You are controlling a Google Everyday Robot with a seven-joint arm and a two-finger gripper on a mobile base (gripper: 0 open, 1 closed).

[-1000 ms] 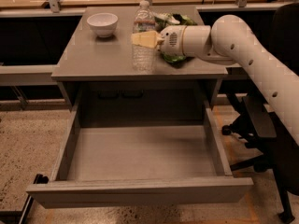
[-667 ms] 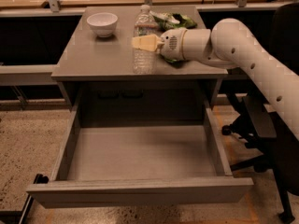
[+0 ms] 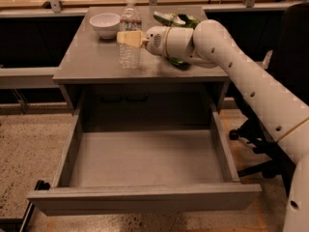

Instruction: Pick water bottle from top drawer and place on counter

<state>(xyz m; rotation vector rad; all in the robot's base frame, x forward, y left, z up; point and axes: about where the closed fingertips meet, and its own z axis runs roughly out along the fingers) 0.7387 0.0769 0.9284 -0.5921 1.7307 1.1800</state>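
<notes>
Camera view: my gripper (image 3: 126, 36) reaches across the table (image 3: 89, 64) to the middle of the water bottle (image 3: 129, 57), overlapping its body. Whether it is clamped or slack, I cannot tell. The bottle stands upright on the table, long axis vertical, cap up. Below the gripper and nearer the camera, the top drawer (image 3: 145, 197) stands open. A white bowl (image 3: 105, 24) sits near the gripper's tip.

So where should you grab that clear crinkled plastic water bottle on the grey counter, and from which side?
Around its middle, coming from the camera view's right. The clear crinkled water bottle stands upright on the grey counter, so its round body suits a sideways grasp. A white bowl sits back left; the gripper is at that height, on the right.
</notes>
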